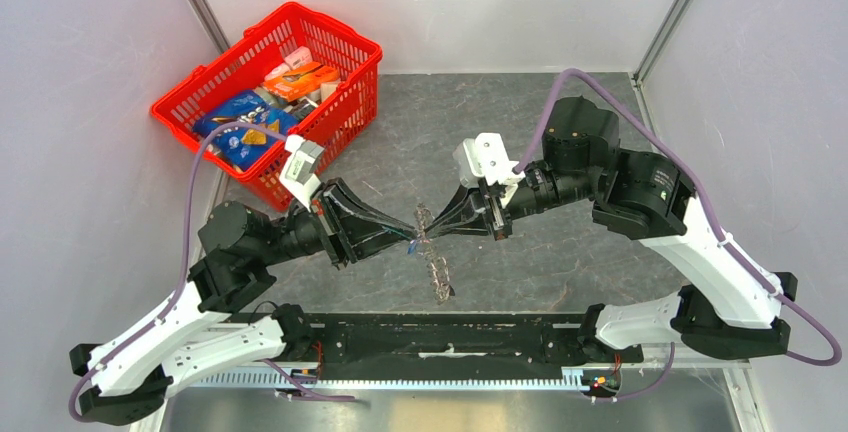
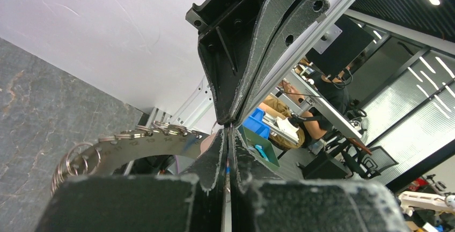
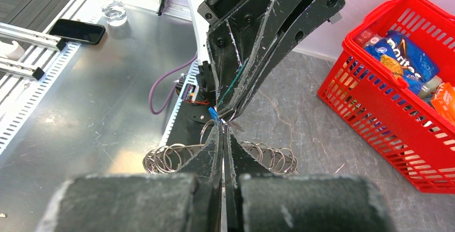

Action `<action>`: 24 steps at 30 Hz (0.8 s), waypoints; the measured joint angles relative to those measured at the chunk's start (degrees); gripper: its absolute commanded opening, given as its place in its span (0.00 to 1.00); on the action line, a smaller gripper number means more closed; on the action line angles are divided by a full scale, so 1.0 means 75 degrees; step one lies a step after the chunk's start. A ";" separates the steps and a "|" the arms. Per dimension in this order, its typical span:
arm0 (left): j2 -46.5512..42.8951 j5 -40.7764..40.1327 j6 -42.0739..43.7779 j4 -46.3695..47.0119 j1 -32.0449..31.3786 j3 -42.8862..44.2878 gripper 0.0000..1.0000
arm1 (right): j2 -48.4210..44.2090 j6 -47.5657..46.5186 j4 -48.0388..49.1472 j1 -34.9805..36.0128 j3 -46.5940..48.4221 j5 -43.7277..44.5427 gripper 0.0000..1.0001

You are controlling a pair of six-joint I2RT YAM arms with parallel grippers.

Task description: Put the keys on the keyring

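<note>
Both claws meet tip to tip over the grey table [image 1: 560, 152], off to the right of the red basket [image 1: 222, 55] and closer to the arm bases than it is. The left gripper [image 1: 408, 235] is squeezed fully closed, and whether it has anything pinched I cannot tell. The right gripper [image 1: 428, 220] is clamped tight too. In its wrist view, wire rings fan out on both sides of its fingers, so it looks closed on the keyring [image 1: 437, 274]. The bunch dangles from that meeting point, trailing away from the basket towards the bases. The blue-headed key [image 3: 213, 114] sits right at the left claw's tips.
</note>
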 measured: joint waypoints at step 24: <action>-0.0023 0.0050 -0.0017 0.0831 0.0000 -0.0221 0.02 | -0.1492 0.2154 0.3687 0.0000 -0.2757 0.0332 0.00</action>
